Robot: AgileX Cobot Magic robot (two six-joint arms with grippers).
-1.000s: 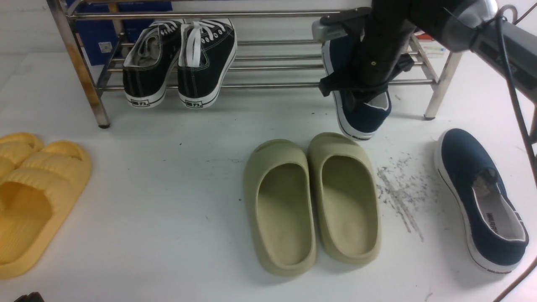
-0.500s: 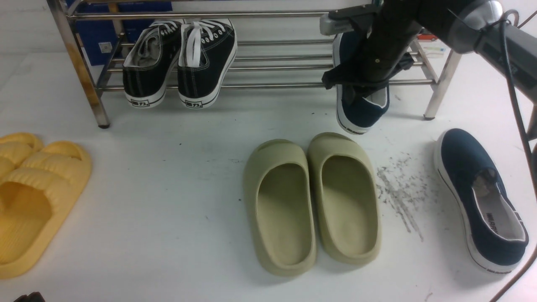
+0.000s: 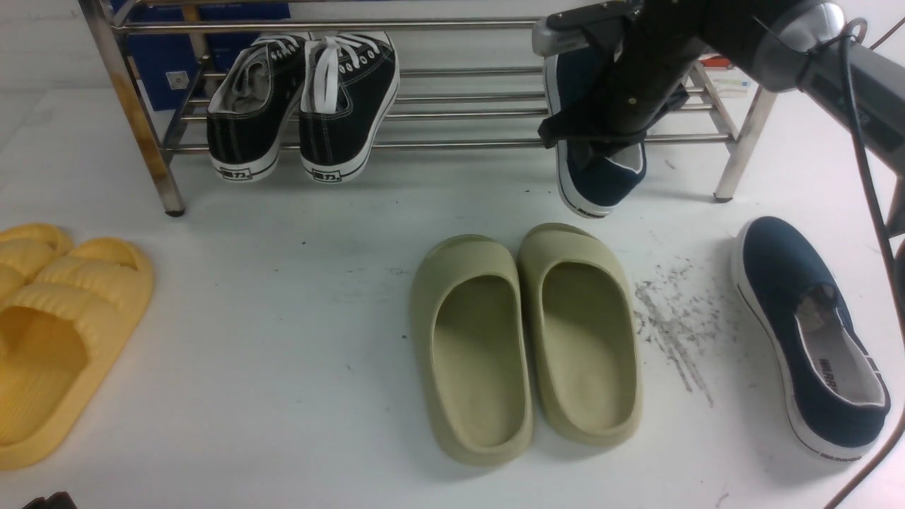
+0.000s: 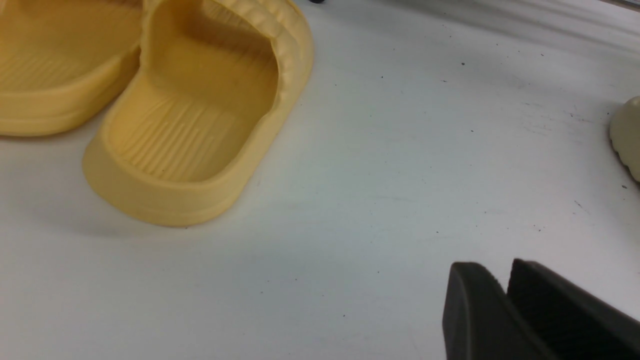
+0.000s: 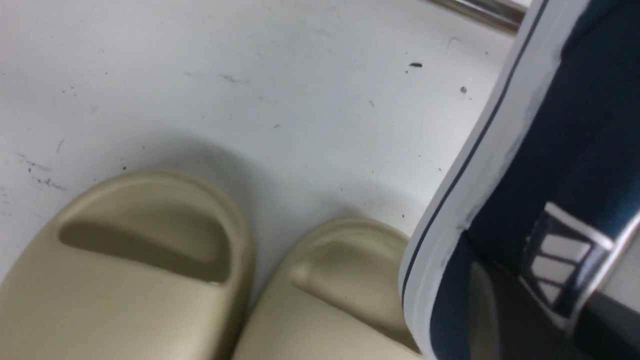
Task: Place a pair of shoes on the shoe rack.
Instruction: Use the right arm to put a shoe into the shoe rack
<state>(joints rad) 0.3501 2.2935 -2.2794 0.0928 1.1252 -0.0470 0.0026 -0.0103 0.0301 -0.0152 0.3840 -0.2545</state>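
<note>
My right gripper [image 3: 601, 145] is shut on one navy slip-on shoe [image 3: 597, 180] and holds it at the right part of the steel shoe rack [image 3: 452, 145], toe over the lower bars, heel hanging out in front. In the right wrist view the shoe's white sole and navy side [image 5: 500, 165] fill the right side. The second navy shoe [image 3: 806, 332] lies on the table at the right, apart from the rack. My left gripper [image 4: 505, 285] is partly open and empty above bare table; it does not show in the front view.
Black lace-up sneakers [image 3: 304, 106] sit on the rack's left part. Olive-green slides [image 3: 527, 339] lie in the middle of the table, just in front of the held shoe. Yellow slides [image 3: 56, 332] lie at the left edge. Dark scuff marks [image 3: 672, 325] lie right of the olive slides.
My right gripper has carried the navy shoe further back into the rack; its heel still hangs above the table. Nothing else has moved.
</note>
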